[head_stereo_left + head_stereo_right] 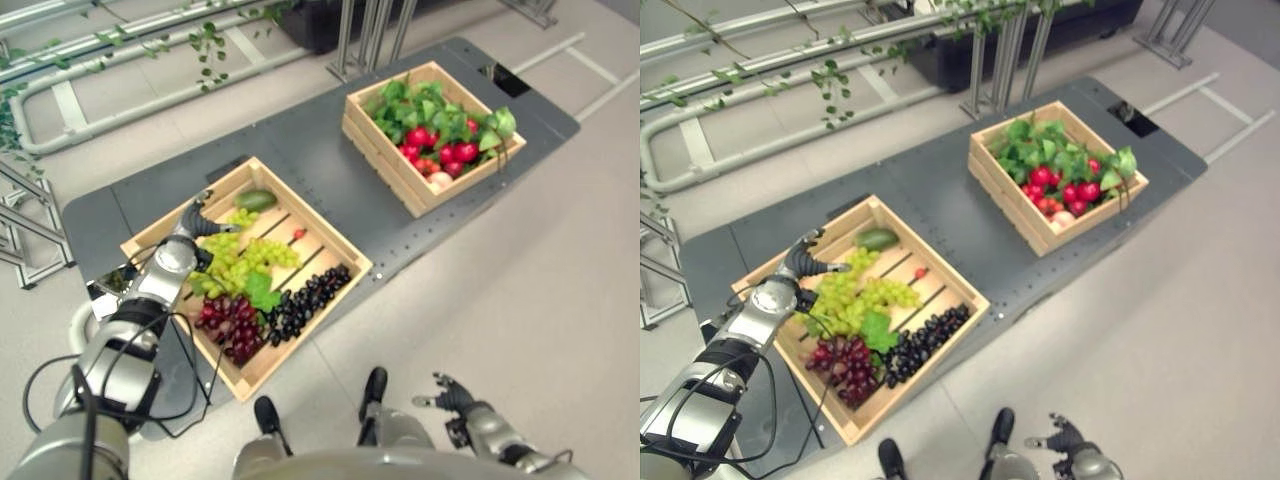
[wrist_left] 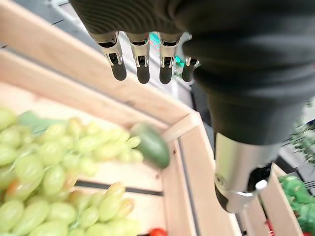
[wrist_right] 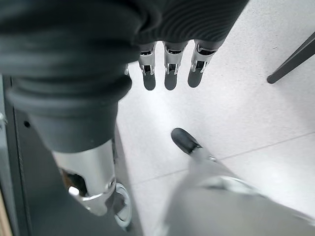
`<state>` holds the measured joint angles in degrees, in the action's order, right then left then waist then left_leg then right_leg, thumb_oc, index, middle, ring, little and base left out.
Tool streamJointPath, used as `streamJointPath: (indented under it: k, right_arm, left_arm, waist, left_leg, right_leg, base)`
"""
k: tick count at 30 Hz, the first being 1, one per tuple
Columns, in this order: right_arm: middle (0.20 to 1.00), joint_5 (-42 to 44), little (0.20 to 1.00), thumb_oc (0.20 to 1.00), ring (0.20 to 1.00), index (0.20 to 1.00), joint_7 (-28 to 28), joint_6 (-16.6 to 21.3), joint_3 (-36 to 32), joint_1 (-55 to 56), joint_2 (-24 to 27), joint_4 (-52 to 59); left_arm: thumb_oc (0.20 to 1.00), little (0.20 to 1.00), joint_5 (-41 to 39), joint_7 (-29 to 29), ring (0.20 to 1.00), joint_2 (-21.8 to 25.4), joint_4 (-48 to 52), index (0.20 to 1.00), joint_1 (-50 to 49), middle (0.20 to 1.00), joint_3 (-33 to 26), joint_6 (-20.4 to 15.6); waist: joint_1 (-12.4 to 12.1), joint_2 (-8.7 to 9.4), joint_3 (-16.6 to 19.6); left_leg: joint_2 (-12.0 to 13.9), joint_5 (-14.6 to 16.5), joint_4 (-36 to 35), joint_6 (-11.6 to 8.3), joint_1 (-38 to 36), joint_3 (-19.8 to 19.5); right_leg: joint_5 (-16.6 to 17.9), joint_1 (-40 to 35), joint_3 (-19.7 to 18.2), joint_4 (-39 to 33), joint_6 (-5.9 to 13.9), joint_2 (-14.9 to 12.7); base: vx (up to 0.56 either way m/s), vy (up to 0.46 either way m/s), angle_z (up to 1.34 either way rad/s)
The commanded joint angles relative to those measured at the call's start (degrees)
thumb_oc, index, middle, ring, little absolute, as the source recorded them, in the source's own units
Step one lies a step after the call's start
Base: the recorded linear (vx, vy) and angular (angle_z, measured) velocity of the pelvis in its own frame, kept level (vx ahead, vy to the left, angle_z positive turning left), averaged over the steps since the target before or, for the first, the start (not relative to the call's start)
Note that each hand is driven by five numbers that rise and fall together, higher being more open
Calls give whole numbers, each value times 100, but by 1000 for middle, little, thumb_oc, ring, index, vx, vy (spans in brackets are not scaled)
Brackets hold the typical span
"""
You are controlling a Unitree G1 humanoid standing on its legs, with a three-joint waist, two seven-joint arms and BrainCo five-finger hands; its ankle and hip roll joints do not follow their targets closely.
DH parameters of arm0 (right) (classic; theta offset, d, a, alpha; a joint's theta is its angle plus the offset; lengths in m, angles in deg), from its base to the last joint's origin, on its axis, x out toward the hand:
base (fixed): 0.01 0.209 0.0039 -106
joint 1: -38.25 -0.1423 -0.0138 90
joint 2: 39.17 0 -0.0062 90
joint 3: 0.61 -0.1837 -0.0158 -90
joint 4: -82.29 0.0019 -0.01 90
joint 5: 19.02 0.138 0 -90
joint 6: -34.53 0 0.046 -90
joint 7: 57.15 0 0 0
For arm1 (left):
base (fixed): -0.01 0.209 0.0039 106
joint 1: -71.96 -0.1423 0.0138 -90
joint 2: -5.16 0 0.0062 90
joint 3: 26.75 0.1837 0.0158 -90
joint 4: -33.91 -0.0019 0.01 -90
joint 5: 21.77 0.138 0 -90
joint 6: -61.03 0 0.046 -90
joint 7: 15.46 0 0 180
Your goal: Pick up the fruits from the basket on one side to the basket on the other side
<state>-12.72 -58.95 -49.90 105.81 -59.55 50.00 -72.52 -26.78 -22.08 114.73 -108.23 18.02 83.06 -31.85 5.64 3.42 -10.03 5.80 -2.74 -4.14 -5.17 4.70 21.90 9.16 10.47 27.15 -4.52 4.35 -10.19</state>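
Observation:
The near wooden crate (image 1: 340,250) holds green grapes (image 1: 245,258), red grapes (image 1: 228,325), black grapes (image 1: 310,296), a green avocado (image 1: 256,199) and a small red fruit (image 1: 298,234). My left hand (image 1: 200,222) hovers open over this crate's far left part, above the green grapes (image 2: 54,167) and a short way from the avocado (image 2: 151,145); nothing is in it. The far crate (image 1: 385,160) holds red fruits (image 1: 440,148) among green leaves. My right hand (image 1: 452,397) hangs open and low beside the table, over the floor, holding nothing.
Both crates stand on a long grey table (image 1: 300,140). Metal rails with trailing green vines (image 1: 205,45) run behind the table. A bare stretch of tabletop lies between the two crates.

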Motion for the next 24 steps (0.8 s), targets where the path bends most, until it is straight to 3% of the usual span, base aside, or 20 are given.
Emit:
streamJointPath:
  k: [1,12,24]
  right_arm:
    - [1000,235,1000,1000,1000,1000,-81,214,169,-196,142,114]
    - [1000,337,1000,1000,1000,1000,-150,318,246,-327,170,470]
    - [1000,467,1000,1000,1000,1000,-261,422,301,-456,189,927]
  left_arm:
    - [1000,1000,311,-79,1000,-22,-334,1000,382,1000,-7,-132]
    - [1000,1000,350,-139,1000,-310,-1011,1000,131,1000,-37,-165]
    - [1000,1000,208,-280,1000,-167,-978,1000,282,1000,-61,-229]
  waist:
    - [18,78,23]
    - [135,131,-90]
    - [214,307,-270]
  left_leg:
    - [-342,766,1003,199,412,-250]
    - [-272,643,865,140,492,-194]
    - [-154,516,736,53,589,-208]
  right_leg:
    - [-557,130,40,568,252,120]
    - [-533,357,-63,512,209,256]
    - [-573,593,-70,494,135,512]
  base:
    - [12,-20,-4]
    - [6,-18,-7]
    - [37,-61,-8]
